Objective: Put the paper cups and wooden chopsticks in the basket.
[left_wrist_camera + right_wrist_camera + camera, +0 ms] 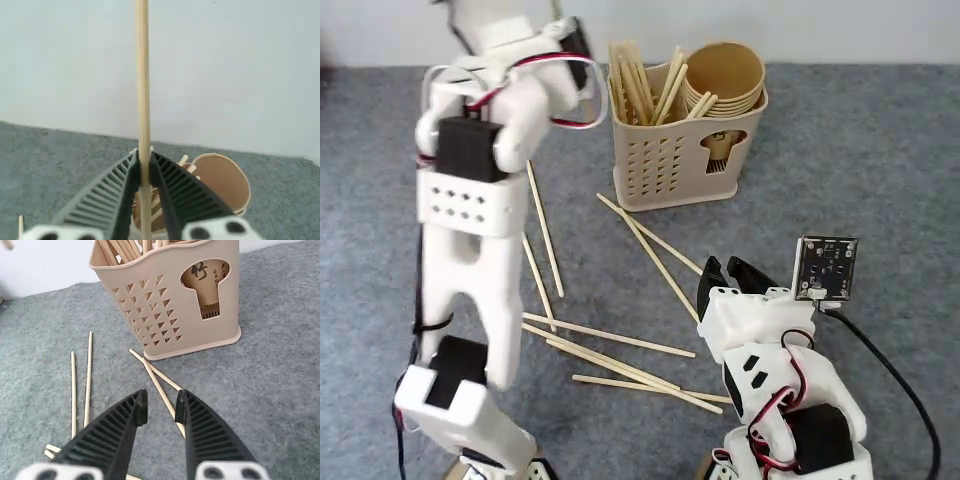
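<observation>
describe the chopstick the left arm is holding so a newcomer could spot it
Find the beige basket at the back of the grey carpet; the left gripper hangs close beside it. The chopstick is the single stick clamped between its jaws. Unlike the loose chopsticks lying flat on the carpet, it is held off the floor.

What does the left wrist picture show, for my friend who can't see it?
The left hand is shut on one long wooden chopstick. Past it are brown paper cups, grey carpet and a pale wall.
</observation>
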You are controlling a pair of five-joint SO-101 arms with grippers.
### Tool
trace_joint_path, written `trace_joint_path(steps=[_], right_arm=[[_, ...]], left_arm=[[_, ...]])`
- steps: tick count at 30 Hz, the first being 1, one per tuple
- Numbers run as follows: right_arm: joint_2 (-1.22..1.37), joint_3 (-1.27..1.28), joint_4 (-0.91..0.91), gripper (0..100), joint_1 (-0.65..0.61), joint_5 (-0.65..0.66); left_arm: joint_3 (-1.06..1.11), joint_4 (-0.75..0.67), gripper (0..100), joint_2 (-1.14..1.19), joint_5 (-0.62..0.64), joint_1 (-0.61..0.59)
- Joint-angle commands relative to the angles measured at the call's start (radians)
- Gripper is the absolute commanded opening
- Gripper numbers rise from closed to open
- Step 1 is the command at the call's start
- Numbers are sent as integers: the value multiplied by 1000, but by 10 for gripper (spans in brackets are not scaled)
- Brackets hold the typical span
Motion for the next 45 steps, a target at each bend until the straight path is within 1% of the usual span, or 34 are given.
trace_joint_path(steps=[1, 5, 10, 12, 16, 18, 22, 28, 32, 40, 45], right_arm=[[-7, -9, 7, 107, 8, -11], [-7, -9, 7, 107, 8, -11], [-7, -9, 8, 107, 8, -11], [-7, -9, 8, 107, 8, -11], [-7, 3, 7, 107, 8, -11], [-7, 8, 7, 107, 8, -9], [-7, 8, 7, 107, 8, -9], [-7, 8, 7, 107, 8, -9], [-7, 8, 7, 107, 8, -9], [-7, 8, 7, 107, 8, -9], [-7, 8, 8, 107, 8, 9]], left_arm=[[-4, -127, 11, 51, -20, 52], [-13, -259, 11, 147, -92, 86], [-5, -393, 11, 222, -98, 92], [-8, -419, 11, 256, -98, 92], [-5, -414, 11, 299, -118, 84], [-4, -376, 12, 310, -149, 84], [-13, -262, 21, 304, -150, 92], [-38, -117, 92, 284, -149, 89], [-41, -63, 121, 253, -149, 87], [-35, 54, 170, 77, -149, 84], [-33, 204, 173, -38, -149, 37]])
